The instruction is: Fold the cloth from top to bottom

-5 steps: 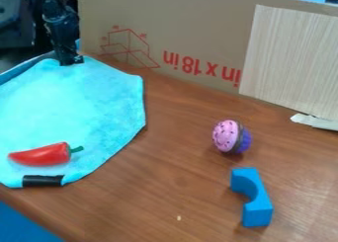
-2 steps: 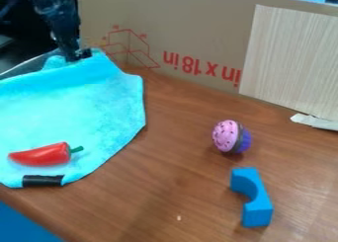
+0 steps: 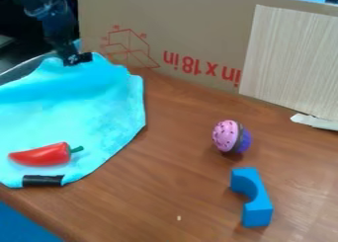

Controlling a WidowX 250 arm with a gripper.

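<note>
From my station I had the black arm (image 3: 56,26) coming in at the upper left, its gripper (image 3: 78,60) angled down at the far edge of the cloth (image 3: 79,107). Pincer closed on the cloth, a pinch of fabric held up at its tips, with soft ridges running down from the hold.

Cloth: bright turquoise, on the left part of the brown wooden table (image 3: 178,186). I saw its far edge raised near the grip and the near part spread out flat, unfolded. A red toy pepper (image 3: 43,155) lay on its side on the cloth, close to the near edge, green stem to the right. Just below it, a black strip (image 3: 43,181) sat along that edge.

To the right, well apart from the cloth, I noted a pink and purple round toy (image 3: 231,137) with dark specks on the pink. Nearer me, a blue block (image 3: 253,199) with a curved notch facing left. Behind the table stood a cardboard panel (image 3: 198,28) with red markings; a pale wood-grain sheet (image 3: 290,58) covered its right part, and a torn whitish piece (image 3: 316,121) lay at the sheet's foot
</note>
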